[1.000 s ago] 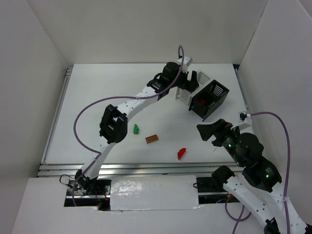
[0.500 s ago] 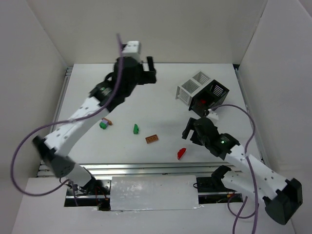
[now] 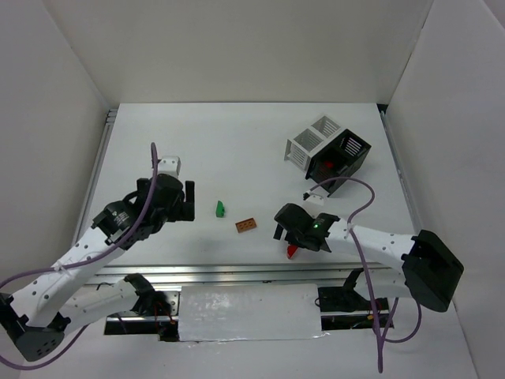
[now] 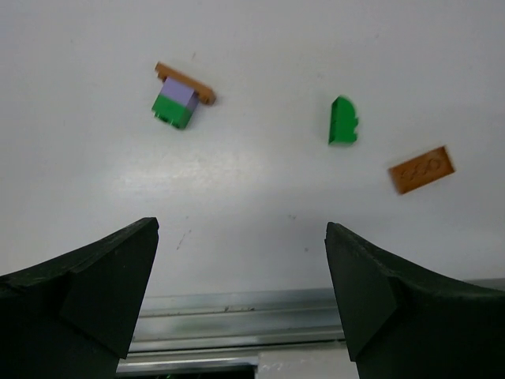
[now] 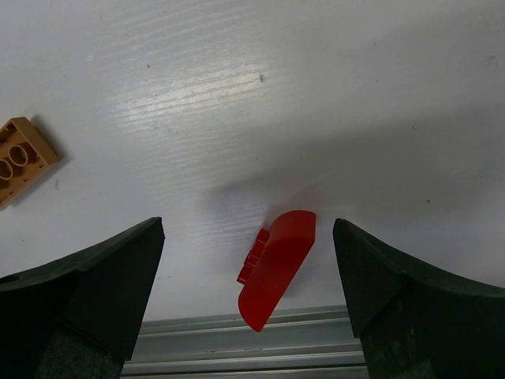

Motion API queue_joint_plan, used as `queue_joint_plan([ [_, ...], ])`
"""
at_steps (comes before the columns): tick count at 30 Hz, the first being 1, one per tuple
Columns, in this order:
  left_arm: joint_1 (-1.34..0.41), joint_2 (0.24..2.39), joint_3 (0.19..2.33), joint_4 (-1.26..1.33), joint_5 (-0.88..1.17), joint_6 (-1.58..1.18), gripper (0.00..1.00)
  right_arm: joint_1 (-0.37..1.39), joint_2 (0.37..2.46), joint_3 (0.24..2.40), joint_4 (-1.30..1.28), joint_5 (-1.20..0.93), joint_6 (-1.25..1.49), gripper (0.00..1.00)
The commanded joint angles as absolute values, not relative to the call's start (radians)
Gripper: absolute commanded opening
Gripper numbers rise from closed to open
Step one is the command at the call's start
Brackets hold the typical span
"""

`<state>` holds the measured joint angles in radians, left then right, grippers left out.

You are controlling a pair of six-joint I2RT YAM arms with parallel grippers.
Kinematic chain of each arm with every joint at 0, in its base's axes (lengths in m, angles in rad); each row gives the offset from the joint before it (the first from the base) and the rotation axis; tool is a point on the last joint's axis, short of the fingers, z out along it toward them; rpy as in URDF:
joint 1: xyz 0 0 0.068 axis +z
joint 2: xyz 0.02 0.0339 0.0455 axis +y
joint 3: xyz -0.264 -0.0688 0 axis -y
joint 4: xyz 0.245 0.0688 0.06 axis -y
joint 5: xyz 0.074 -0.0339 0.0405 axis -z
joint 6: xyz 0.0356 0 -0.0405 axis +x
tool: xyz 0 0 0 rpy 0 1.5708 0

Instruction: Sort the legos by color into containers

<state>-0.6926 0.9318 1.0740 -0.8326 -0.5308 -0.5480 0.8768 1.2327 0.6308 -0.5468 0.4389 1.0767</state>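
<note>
A red lego lies near the front rail, between the open fingers of my right gripper; from above, that gripper covers most of the red lego. My left gripper hangs open and empty above the table. Beyond it lie a green, purple and orange-brown stacked lego, a green lego and an orange-brown lego. In the top view the left gripper hides the stack, and the green lego and orange-brown lego lie between the arms.
A white wire box and a black box with something red inside stand at the back right. A metal rail runs along the near edge. White walls enclose the table on three sides.
The left arm swung from the boxes at the back to the front left, over the stacked lego. The right arm reached left and came down around the red lego.
</note>
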Motion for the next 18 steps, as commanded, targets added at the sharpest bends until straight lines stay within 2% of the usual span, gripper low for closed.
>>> queue_joint_plan([
  [1,-0.696,0.864,1.02,-0.859,-0.56,-0.531,1.0,0.894,1.227,0.612,-0.503,0.482,1.143,0.94],
  [4,-0.696,0.83,1.008,-0.821,-0.535,-0.511,1.0,0.896,1.23,0.6,-0.474,0.451,1.14,0.86],
  [11,-0.695,0.822,0.983,-0.798,-0.543,-0.515,0.99,0.896,1.307,0.601,-0.448,0.413,1.127,0.8],
  [14,-0.696,0.816,0.976,-0.792,-0.537,-0.515,0.99,0.897,1.322,0.612,-0.439,0.41,1.112,0.6],
  [15,-0.695,0.813,0.976,-0.792,-0.537,-0.517,1.0,0.896,1.324,0.62,-0.437,0.416,1.108,0.48],
  [17,-0.695,0.808,0.974,-0.79,-0.537,-0.517,1.0,0.896,1.333,0.635,-0.433,0.417,1.088,0.39],
  [18,-0.695,0.807,0.973,-0.788,-0.534,-0.515,0.99,0.894,1.338,0.643,-0.44,0.428,1.077,0.26],
])
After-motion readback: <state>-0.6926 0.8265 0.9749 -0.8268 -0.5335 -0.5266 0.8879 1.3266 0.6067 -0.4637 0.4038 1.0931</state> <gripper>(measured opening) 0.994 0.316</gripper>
